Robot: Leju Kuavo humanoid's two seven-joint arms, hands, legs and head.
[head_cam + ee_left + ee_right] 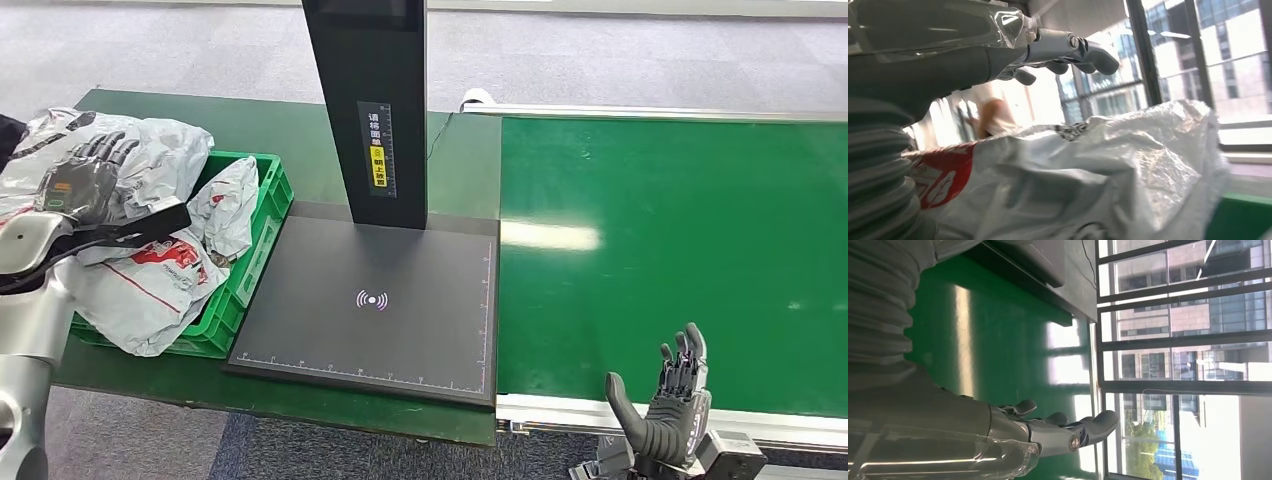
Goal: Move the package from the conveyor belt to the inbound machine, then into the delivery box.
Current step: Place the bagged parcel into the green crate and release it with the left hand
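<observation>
The green conveyor belt (680,240) fills the three o'clock side, bare of parcels. Beside it on the counter (300,135) sits the dark inbound machine (370,300), its flat plate bare under the upright post. At nine o'clock the green delivery box (255,255) is heaped with white packages (150,280). The left robot hand (85,180) moves over the top package (165,145), fingers apart. The right robot hand (670,405) stands at five o'clock, fingers spread, holding nothing.
</observation>
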